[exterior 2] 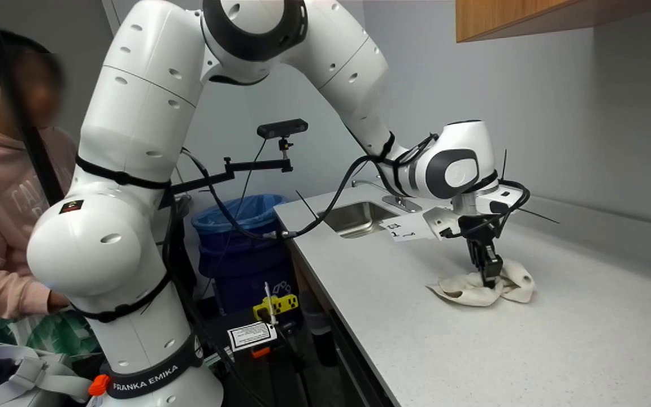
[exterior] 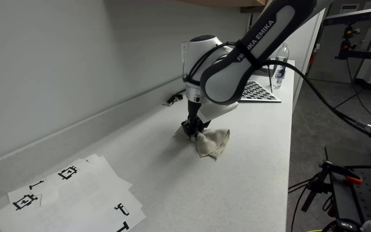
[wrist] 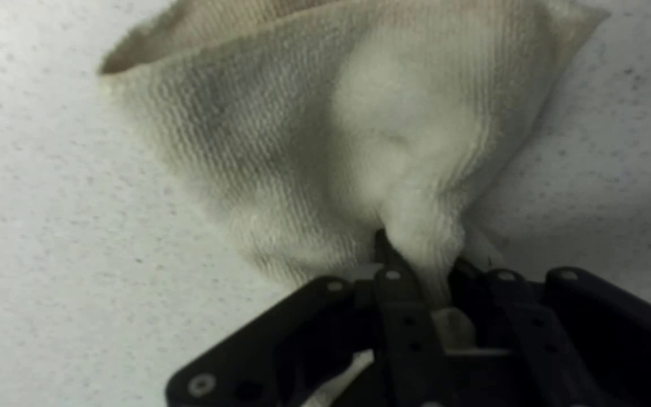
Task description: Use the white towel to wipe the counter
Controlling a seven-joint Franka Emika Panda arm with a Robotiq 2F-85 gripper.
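Note:
The white towel (exterior: 216, 141) lies bunched on the light speckled counter (exterior: 237, 190); it looks off-white. It also shows in an exterior view (exterior 2: 467, 290) and fills the upper part of the wrist view (wrist: 280, 147). My gripper (exterior: 195, 132) points down with its fingertips low at the counter (exterior 2: 557, 350). In the wrist view the gripper (wrist: 424, 254) is shut on the towel, with a gathered fold pinched between the fingers. Towel cloth spreads out on both sides of the fingers and rests on the counter. The fingertips are partly hidden by the cloth.
Paper sheets with black marks (exterior: 76, 196) lie on the counter. Keys (exterior: 174, 99) lie near the wall. A checkered board (exterior: 258, 92) and a clear bottle (exterior: 281, 64) stand behind the arm. A sink (exterior 2: 359, 219) is at the far end. A cabinet (exterior 2: 529, 20) hangs above.

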